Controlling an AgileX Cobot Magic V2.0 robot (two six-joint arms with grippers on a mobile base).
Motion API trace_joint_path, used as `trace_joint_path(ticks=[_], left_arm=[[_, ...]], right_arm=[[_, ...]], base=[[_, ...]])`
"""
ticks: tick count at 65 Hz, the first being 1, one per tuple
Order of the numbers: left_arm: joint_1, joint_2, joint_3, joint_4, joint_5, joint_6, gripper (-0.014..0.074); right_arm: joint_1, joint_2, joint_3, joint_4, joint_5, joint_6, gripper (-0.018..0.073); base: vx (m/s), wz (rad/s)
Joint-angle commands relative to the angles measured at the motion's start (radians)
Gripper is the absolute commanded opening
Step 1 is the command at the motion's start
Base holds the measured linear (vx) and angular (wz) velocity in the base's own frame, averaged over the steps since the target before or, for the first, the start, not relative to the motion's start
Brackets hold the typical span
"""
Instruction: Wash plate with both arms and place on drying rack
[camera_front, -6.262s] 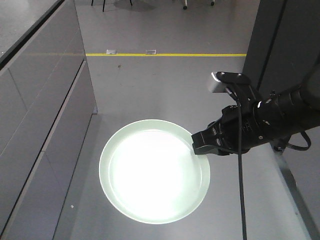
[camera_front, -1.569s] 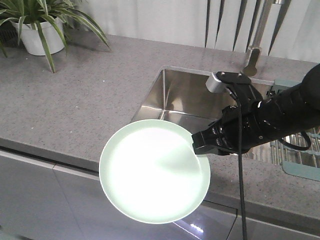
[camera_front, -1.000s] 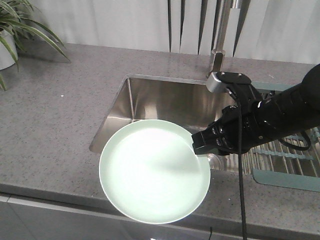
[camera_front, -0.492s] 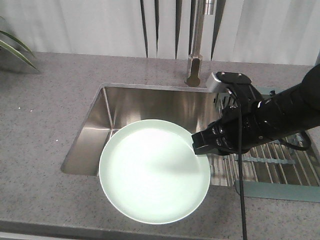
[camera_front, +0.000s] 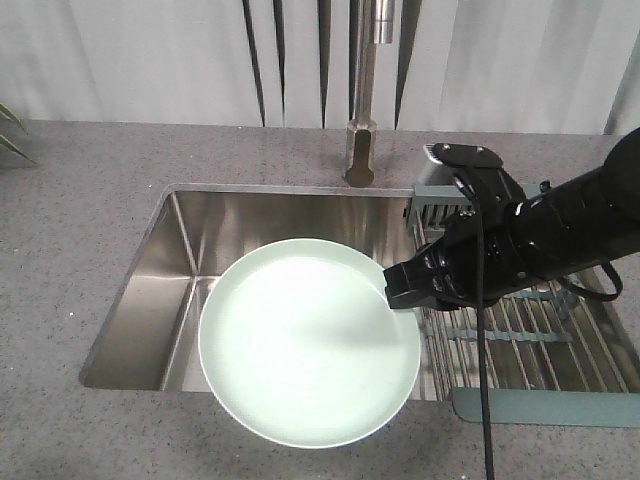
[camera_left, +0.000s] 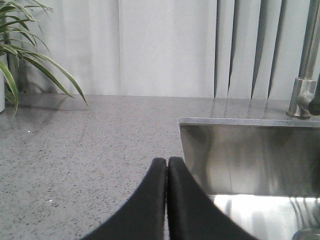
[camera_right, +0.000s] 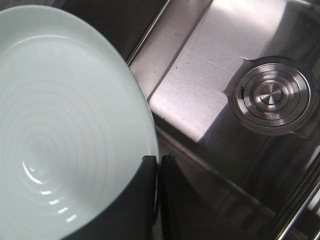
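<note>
mint-green smooth round plate (camera_front: 305, 370), rim clamped in right gripper (camera_right: 158, 163) over steel sink (camera_front: 250, 218); left gripper (camera_left: 166, 164) pressed together

Pale mint plate (camera_front: 308, 370), rim pinched in the right hand (camera_front: 393, 295), hangs tilted beside the drying rack (camera_front: 560, 340).

Rectangular stainless-steel sink (camera_front: 165, 300) set into a speckled grey stone countertop (camera_front: 70, 220), round steel drain (camera_right: 270, 95) in its floor, upright brushed-metal tap (camera_front: 361, 130) behind its rear edge, pale vertical blinds (camera_left: 165, 45) along the back, long green plant leaves (camera_left: 22, 55) at far left.
</note>
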Motion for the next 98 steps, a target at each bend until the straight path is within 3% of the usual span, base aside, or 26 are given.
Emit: trace_joint_path(ticks=[1,98], left_arm=[[-0.002,-0.015,-0.026,-0.006,-0.077,-0.009,-0.0007],[-0.002,-0.015,-0.026,-0.006,-0.077,-0.009,-0.0007]], right_arm=[[0.0,-0.036,-0.026,0.039,-0.026,-0.011,-0.0001],[0.0,-0.036,-0.026,0.039,-0.026,-0.011,-0.0001]], base=[[0.06,-0.07],[0.05,-0.05]])
